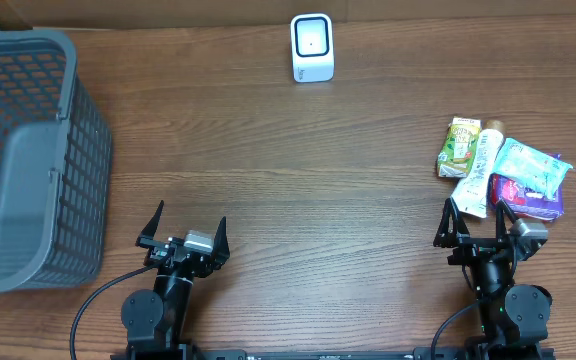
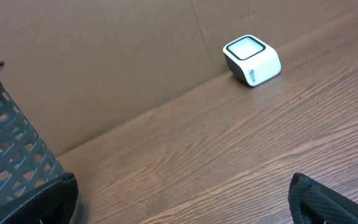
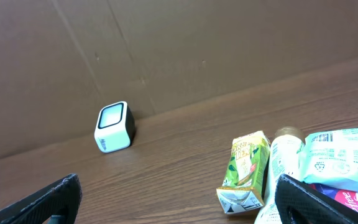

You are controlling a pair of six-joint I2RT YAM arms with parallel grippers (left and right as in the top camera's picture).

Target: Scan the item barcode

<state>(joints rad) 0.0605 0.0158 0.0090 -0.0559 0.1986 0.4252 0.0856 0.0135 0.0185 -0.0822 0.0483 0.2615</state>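
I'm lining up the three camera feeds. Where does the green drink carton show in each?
Overhead: green drink carton at the right, mid-height.
Left wrist: not in it.
Right wrist: bottom, right of centre.
Shared landmark: the white scanner, seen in all three.

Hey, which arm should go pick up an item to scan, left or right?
Right. The right end effector sits open just short of the pile of items, while the left end effector, also open, is far across the table near the basket.
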